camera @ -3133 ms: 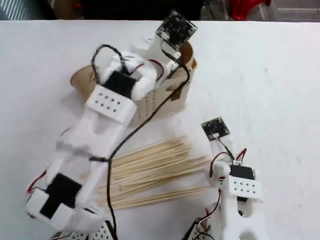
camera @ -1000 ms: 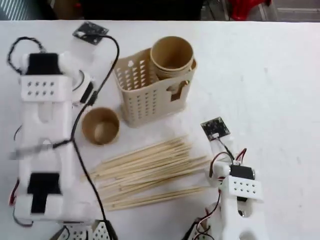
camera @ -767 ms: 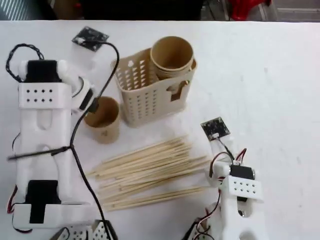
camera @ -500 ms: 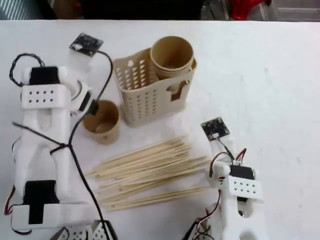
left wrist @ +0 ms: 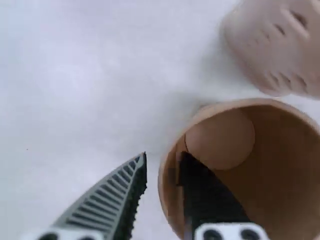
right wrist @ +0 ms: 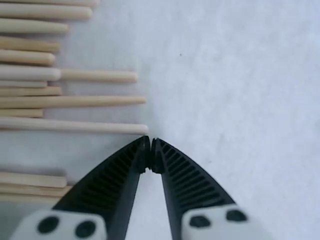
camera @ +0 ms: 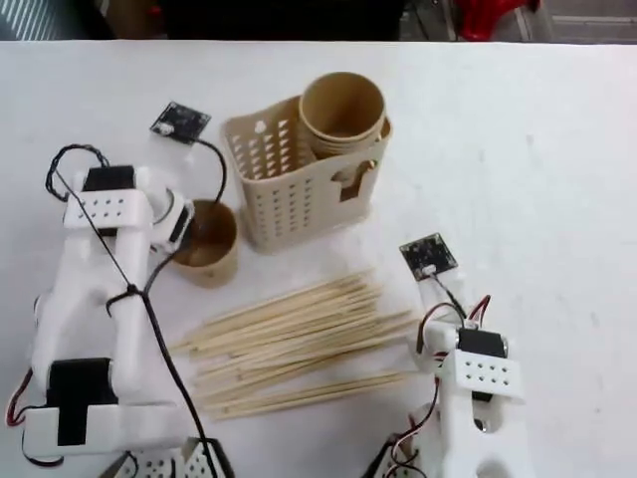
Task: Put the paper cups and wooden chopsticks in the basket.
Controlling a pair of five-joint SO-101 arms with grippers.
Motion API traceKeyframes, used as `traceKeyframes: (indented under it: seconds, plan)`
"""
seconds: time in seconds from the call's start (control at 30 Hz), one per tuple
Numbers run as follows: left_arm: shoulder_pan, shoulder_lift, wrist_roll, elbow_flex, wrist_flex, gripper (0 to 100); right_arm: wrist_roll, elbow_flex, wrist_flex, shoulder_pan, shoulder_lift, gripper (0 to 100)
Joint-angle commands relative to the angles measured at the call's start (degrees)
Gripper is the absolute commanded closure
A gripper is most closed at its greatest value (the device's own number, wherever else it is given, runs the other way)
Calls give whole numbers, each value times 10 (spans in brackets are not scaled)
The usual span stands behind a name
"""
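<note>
My left pincer (left wrist: 162,162) is released and straddles the rim of a loose brown paper cup (left wrist: 240,165). One finger is inside the cup against its wall. The other is outside, with a thin strip of white worktop (camera: 518,149) showing between it and the cup. This cup sits on the worktop just beside the beige perforated plastic basket (camera: 289,199); I cannot tell whether the two touch. A stack of brown paper cups (camera: 343,105) already stands upright in one end of the basket.

My right pincer (right wrist: 150,150) is clenched, tips together with nothing between them. It is low over the bare worktop, just beside the near ends of the pale wooden chopsticks (right wrist: 60,75). These lie in a loose, roughly parallel pile on the worktop, between my two arms and apart from the basket.
</note>
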Motion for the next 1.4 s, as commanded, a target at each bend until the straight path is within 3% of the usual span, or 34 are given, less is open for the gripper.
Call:
traceKeyframes:
  seconds: [0.0,0.1,0.2,0.43,0.53,0.67,0.8,0.9,1.37]
  plan:
    - [-6,-29,-5,-4,-7,967,4,-3,-7,-4,-1,981]
    - [-9,-29,-5,-40,33,977,4,-3,-7,-4,-1,981]
    - [-12,-30,-3,-143,126,977,4,-3,-7,-4,-1,981]
    - [-8,-29,31,-538,312,977,4,-3,-7,-6,-1,981]
    - [36,-26,61,-696,324,977,4,-3,-7,-6,-1,981]
    - [148,-24,115,-797,318,977,4,-3,-7,-6,-1,981]
    - [261,-23,145,-808,264,977,4,-3,-7,-6,-1,981]
    - [305,-15,168,-790,220,977,4,-3,-7,-6,-1,981]
    - [298,83,193,-621,84,976,5,-3,-7,-6,-1,981]
